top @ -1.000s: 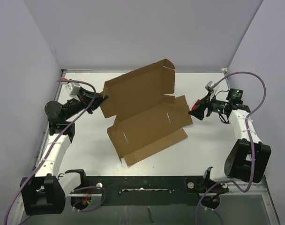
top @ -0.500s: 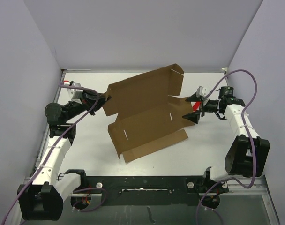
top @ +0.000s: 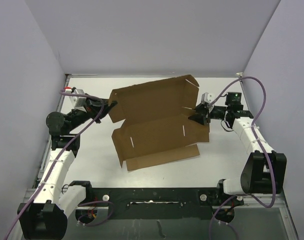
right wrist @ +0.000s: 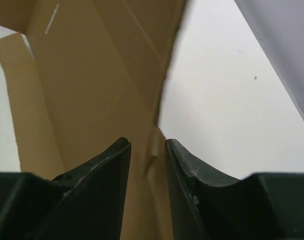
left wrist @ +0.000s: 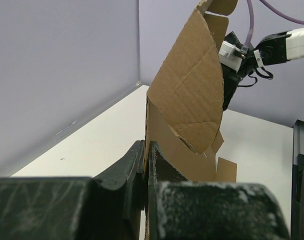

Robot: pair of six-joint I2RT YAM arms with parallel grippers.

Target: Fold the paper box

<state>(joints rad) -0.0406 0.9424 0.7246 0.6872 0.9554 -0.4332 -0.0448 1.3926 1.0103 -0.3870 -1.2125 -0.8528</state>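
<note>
**Two arms, one paper box [top: 157, 131]**

The box is held up over the middle of the table [top: 92, 165], near panel sloping down and far panel tipped up toward the back edge. The left end effector [top: 110, 104] is pinched hard on the corner nearest the table's left edge. In the wrist view its fingers [left wrist: 128, 165] clamp the cardboard with only its thickness between them. Over toward the right edge, the right end effector [top: 199, 116] straddles a side flap. Its jaws are narrow with daylight either side of the board, so I'd call that not yet a grip.

How will it handle? It looks light, corrugated and stiff across a panel, but ready to hinge at every score line. It's visibly bowed in the left wrist view. Edges and flap roots look like the places to hold, since squeezing mid-panel would likely crease it. In the way are the box's own raised flaps and a purple cable [top: 242, 78] looping over the right arm near the table's far right corner.
</note>
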